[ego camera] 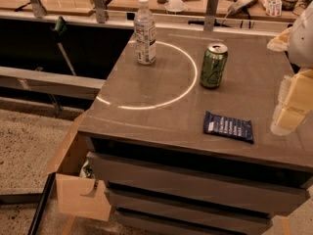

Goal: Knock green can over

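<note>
The green can stands upright on the grey cabinet top, right of centre, its silver top and pull tab showing. My gripper comes in from the right edge of the view, to the right of the can and apart from it. Its two pale yellow fingers are spread apart with nothing between them. The white arm behind it is cut off by the frame edge.
A clear plastic bottle with a white cap stands at the back left of the top. A dark blue snack packet lies flat in front of the can. A cardboard box sits on the floor at the cabinet's left. Cluttered desks run behind.
</note>
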### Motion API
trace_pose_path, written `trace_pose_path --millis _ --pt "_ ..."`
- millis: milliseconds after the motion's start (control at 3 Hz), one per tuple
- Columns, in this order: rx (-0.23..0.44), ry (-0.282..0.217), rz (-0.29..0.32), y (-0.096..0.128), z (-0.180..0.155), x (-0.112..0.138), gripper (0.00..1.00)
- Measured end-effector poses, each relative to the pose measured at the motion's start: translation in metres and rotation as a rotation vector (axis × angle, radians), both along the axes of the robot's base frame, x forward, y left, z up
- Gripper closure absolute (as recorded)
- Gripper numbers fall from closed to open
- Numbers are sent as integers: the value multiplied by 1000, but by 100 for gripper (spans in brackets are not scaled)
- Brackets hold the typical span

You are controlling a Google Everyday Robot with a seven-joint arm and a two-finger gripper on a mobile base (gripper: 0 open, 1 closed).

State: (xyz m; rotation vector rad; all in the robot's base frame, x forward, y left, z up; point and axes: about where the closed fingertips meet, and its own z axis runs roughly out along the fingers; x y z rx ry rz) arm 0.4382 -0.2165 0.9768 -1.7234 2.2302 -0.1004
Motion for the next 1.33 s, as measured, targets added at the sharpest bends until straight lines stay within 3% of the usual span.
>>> trace_pose_path --millis 333,667,1000,1333 --pt "0 0 0 0 0 0 0" --pt "106 -22 -60 -12 4 7 0" --pt "326 -64 -238 -50 -11 14 0" --pt "533 -153 -370 -78 -20 22 0"
